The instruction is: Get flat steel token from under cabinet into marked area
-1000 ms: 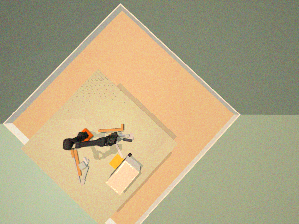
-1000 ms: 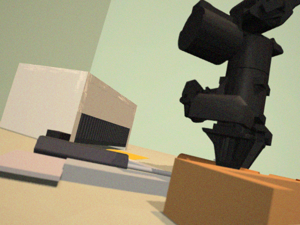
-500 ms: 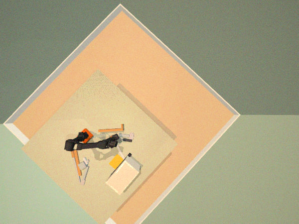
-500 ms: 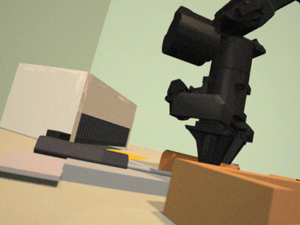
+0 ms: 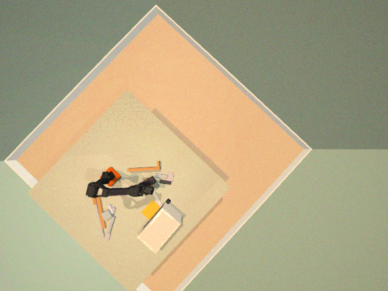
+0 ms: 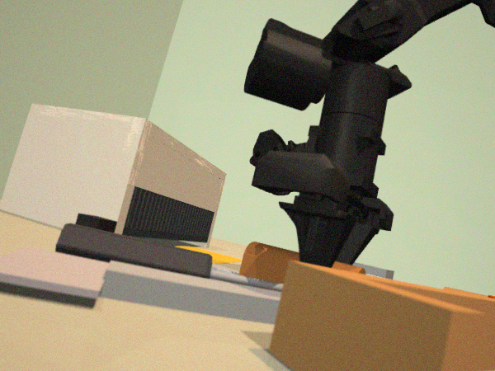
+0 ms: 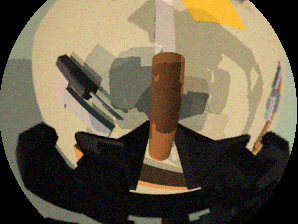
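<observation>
My gripper [image 5: 151, 182] [image 6: 326, 257] [image 7: 161, 124] is shut on the brown round handle [image 6: 264, 260] [image 7: 165, 96] of a tool. Its pale flat shaft [image 5: 157, 197] [image 7: 164, 12] points toward the yellow marked area [image 5: 150, 209] [image 6: 216, 257] [image 7: 209, 4]. The handle sits just above the table. The white cabinet [image 5: 160, 230] [image 6: 82, 165] stands behind the yellow area, with dark vent slots [image 6: 167, 218] along its bottom. I see no steel token in any view.
An orange L-shaped tool [image 5: 145, 168] [image 6: 371, 317] lies close by the gripper. A dark bar [image 6: 132, 251] [image 7: 76, 76] and pale flat pieces [image 5: 165, 177] [image 6: 49, 270] lie beside it. More tools [image 5: 103, 216] lie near the arm's base. A small dark block [image 5: 167, 201] sits at the cabinet's corner.
</observation>
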Available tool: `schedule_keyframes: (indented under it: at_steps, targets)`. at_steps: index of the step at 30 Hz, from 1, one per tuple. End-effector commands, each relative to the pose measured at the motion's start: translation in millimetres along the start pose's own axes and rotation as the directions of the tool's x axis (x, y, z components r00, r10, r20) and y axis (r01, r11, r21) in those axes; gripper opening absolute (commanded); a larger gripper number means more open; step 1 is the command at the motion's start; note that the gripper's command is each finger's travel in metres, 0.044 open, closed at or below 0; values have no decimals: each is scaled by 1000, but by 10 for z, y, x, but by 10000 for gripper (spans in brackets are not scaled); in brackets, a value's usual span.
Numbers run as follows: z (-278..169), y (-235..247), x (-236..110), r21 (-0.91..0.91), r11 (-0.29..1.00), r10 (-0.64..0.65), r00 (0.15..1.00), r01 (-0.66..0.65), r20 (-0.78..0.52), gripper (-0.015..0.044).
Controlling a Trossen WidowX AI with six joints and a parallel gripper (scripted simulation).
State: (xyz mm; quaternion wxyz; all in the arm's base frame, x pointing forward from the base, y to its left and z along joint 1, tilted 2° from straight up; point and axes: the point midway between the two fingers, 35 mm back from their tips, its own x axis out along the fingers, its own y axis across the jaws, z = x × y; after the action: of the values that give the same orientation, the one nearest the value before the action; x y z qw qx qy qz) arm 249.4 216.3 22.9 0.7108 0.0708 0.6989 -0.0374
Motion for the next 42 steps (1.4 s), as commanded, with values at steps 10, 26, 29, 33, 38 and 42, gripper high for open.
schedule_keyframes:
  at_steps: [10, 26, 29, 33, 38, 42]
  targets:
    - [210, 8, -5, -4, 1000, 3, 1000, -3, 0, 0]
    - [435, 11, -9, -5, 1000, 3, 1000, -3, 2, 0]
    - [473, 11, -10, -5, 1000, 3, 1000, -3, 3, 0]
    - [525, 12, -11, -5, 1000, 3, 1000, -3, 3, 0]
    - [590, 13, -12, -5, 1000, 3, 1000, -3, 4, 0]
    - [639, 14, -14, -5, 1000, 3, 1000, -3, 4, 0]
